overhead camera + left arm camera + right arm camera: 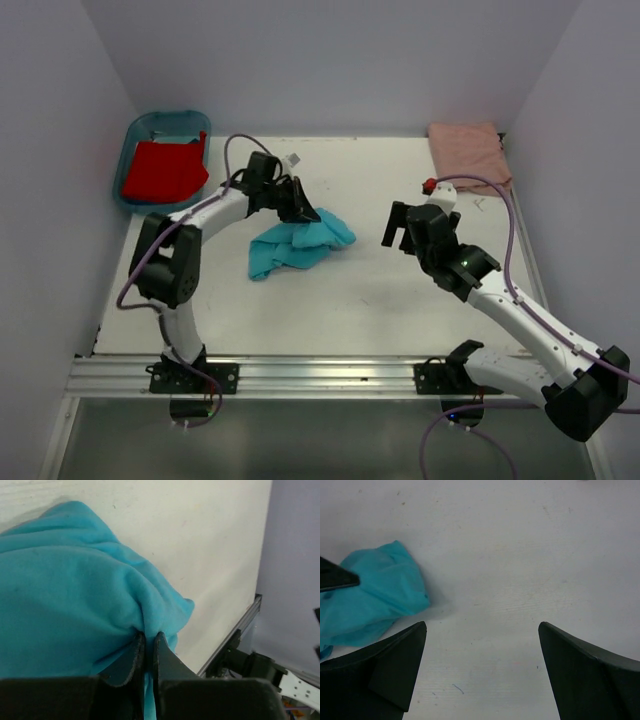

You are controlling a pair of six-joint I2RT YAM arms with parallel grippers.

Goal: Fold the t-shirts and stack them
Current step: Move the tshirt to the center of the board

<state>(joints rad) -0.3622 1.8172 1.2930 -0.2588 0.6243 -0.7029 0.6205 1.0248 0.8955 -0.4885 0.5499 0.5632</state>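
In the overhead view, a blue tub (140,130) is seen at ten o'clock of the table (380,290), and the red t-shirt (163,172) is bunched inside it. Toward the middle, the left gripper (308,212) is clenched on the upper edge of the turquoise t-shirt (300,245). This shirt is crumpled on the table and spread from the fingertips toward six and seven o'clock. In the left wrist view the two fingers are pressed almost together, with a fold of the turquoise cloth pinched between them (the bulk of the cloth is heaped at ten o'clock of the tips). Further right, the right gripper (393,226) is spread wide with nothing in it. It is well apart from the turquoise t-shirt, which lies at nine o'clock of it. The pale pink t-shirt (467,150) is laid flat in a neat rectangle at one o'clock of the table, near the far right corner.
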